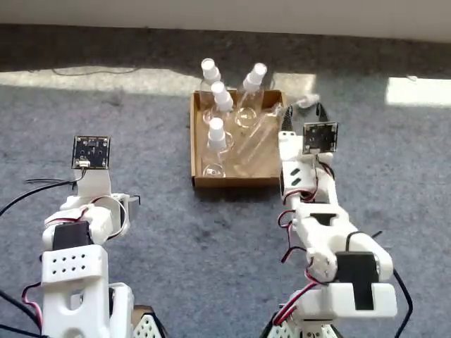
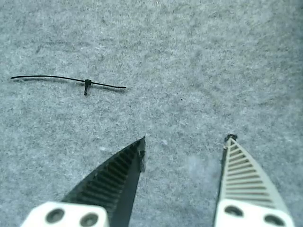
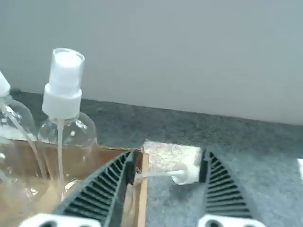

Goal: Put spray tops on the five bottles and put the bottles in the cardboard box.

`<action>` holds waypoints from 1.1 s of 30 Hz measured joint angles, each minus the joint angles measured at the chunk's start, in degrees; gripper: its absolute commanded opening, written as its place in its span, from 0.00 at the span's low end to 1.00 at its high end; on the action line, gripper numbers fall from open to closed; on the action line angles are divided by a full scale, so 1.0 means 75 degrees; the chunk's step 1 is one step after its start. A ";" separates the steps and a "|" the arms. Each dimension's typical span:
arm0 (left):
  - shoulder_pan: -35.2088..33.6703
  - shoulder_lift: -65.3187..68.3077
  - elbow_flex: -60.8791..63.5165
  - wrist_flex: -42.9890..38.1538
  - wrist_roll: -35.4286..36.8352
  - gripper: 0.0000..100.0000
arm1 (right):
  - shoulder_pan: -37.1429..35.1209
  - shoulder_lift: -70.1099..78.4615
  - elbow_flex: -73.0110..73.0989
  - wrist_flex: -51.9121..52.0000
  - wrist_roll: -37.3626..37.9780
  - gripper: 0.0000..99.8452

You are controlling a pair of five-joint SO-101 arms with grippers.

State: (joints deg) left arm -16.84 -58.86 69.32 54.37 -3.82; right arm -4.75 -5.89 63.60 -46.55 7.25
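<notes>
My right gripper [image 3: 169, 163] has its fingers spread apart, and a loose spray top [image 3: 186, 173] is up off the grey carpet [image 3: 265, 156] in the gap between them. It sits closer to the right-hand finger, and its thin tube runs toward the left-hand one. I cannot tell whether either finger touches it. The corner of the cardboard box [image 3: 142, 189] is just beside the left-hand finger. Beyond that corner, inside the box, stands a clear bottle [image 3: 66, 137] with its top on. From above, four upright bottles [image 1: 216, 137] with tops stand in the box, and a fifth bottle [image 1: 257, 137] lies on its side on the side nearer my right fingers.

My left gripper [image 2: 186, 142] is also spread open with nothing between its fingers. It is over carpet, well apart from the box. A black cable tie [image 2: 87, 84] lies ahead of the dark finger and off to its outer side.
</notes>
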 measured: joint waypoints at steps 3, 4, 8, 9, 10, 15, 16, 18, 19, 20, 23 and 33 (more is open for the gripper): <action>0.0000 0.0000 0.0000 0.0000 0.0000 0.25 | 0.0117 -0.1008 0.0211 0.1571 0.0000 0.11; 0.0000 0.0000 0.0000 0.0000 0.0000 0.25 | 0.0164 -0.1336 0.0188 0.2321 0.0000 0.11; 0.0000 0.0000 0.0012 0.0000 0.0000 0.25 | 0.0152 -0.2157 -0.0809 0.5826 0.0000 0.11; 0.0000 0.0000 0.0012 0.0000 0.0000 0.25 | 0.0082 -0.2204 -0.1172 0.6693 0.0000 0.11; 0.0000 0.0000 0.0012 0.0000 0.0000 0.25 | -0.0023 -0.2204 -0.1559 0.7584 0.0000 0.11; 0.0000 0.0000 0.0035 0.0000 0.0000 0.25 | -0.0445 -0.2110 -0.3294 1.0725 0.0000 0.11; 0.0000 0.0000 0.0035 0.0000 0.0000 0.25 | -0.0504 -0.2110 -0.3505 1.0948 -0.0059 0.11; 0.0000 0.0000 0.0035 0.0000 0.0000 0.25 | -0.0656 -0.2122 -0.3763 1.1253 -0.0258 0.11; 0.0000 0.0000 0.0035 0.0000 0.0000 0.25 | -0.0750 -0.2122 -0.3810 1.1335 -0.0316 0.11; 0.0000 0.0000 0.0035 0.0000 0.0000 0.25 | -0.0844 -0.2122 -0.3821 1.1382 -0.0352 0.11; 0.0000 0.0000 0.0035 0.0000 0.0000 0.25 | -0.1067 -0.2274 -0.3845 1.1405 -0.0445 0.11; 0.0000 0.0000 0.0035 0.0000 0.0000 0.25 | -0.1102 -0.1020 -0.4935 1.1429 -0.2040 0.11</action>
State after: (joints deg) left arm -16.84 -58.86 69.58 54.37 -3.82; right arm -13.01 -13.54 26.59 39.16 -8.04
